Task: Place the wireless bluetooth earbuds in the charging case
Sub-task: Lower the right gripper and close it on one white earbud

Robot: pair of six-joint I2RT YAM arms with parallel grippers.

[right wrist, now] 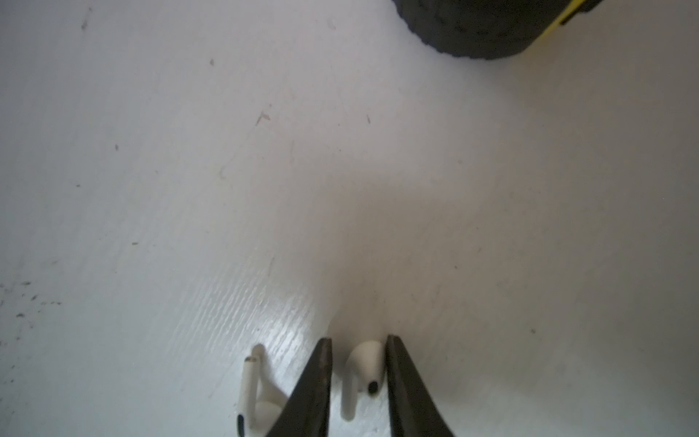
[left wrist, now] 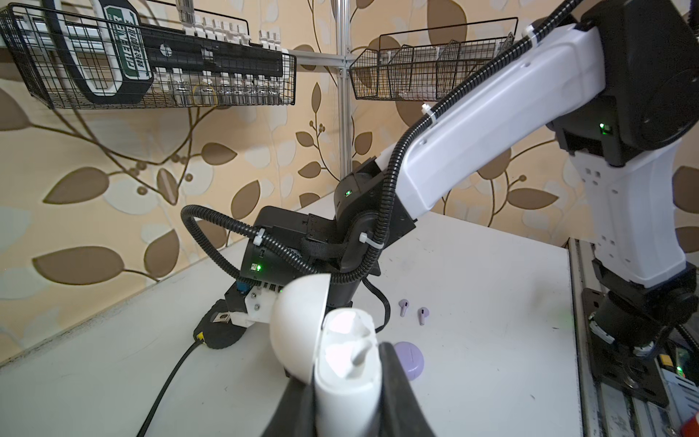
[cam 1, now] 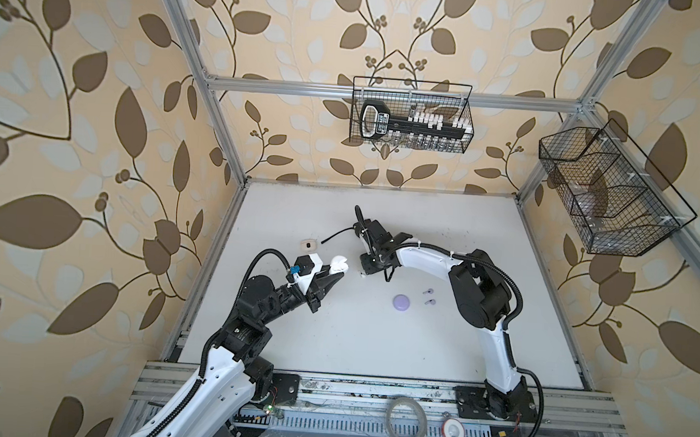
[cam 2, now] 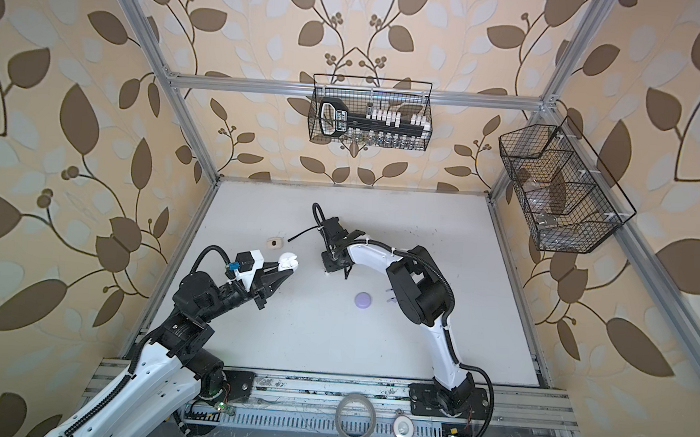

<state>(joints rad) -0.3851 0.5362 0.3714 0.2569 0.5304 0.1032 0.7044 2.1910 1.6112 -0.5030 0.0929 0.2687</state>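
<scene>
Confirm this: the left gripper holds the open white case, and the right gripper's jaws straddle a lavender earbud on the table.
Not quite: the colour is wrong. The right wrist view shows the right gripper with its jaws on either side of a white earbud on the table, not a lavender one. The left gripper does hold the open white case.
</scene>
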